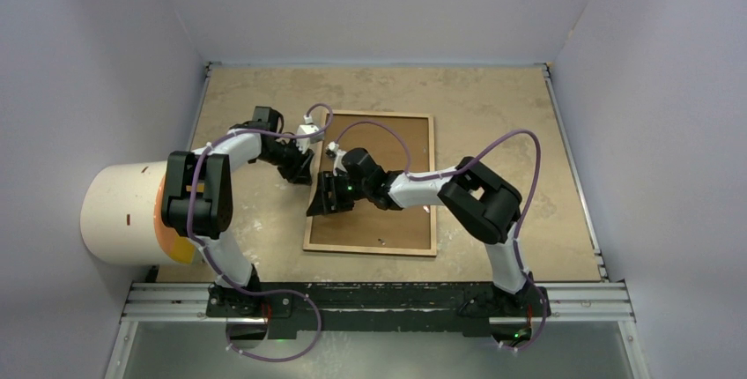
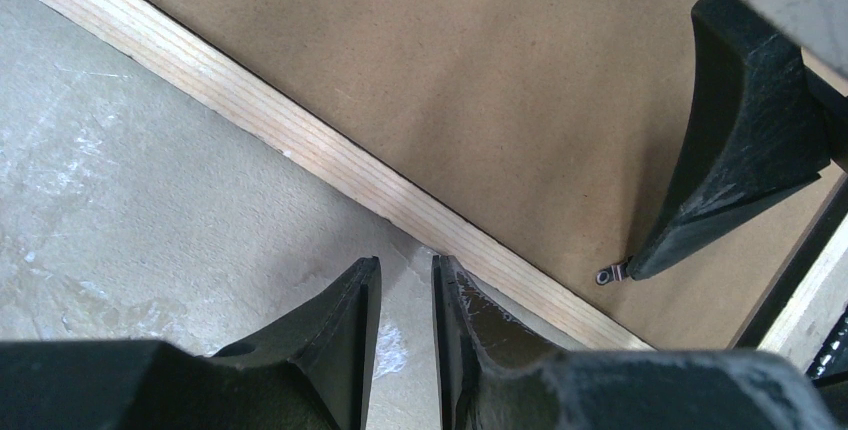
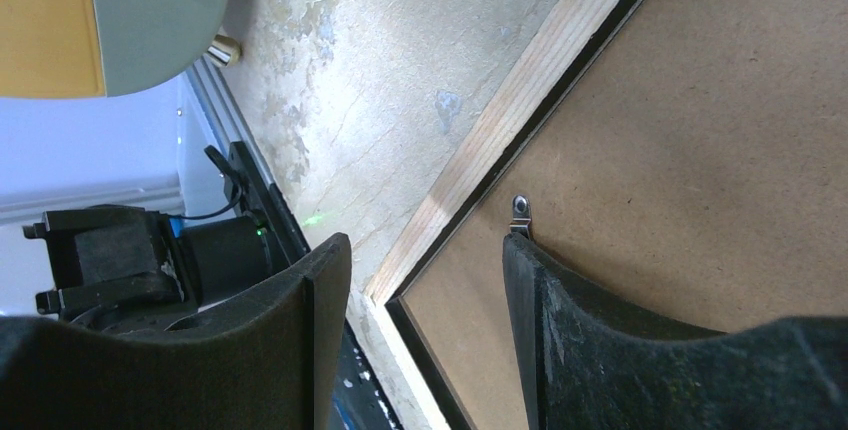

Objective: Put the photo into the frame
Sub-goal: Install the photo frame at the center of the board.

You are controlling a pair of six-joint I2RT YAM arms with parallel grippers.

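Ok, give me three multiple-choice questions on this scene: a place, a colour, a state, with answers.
1. The left gripper and right gripper sit at which side of the frame? A) left B) right C) far
2. The frame's visible rim is: A) red B) light wood C) white
3. The right gripper's jaws are: A) wide apart B) shut C) clamped on a photo
Answers: 1 A, the top view shows both at its left edge; 2 B, pale wood borders the brown backing board; 3 A, its wrist view shows a wide gap.
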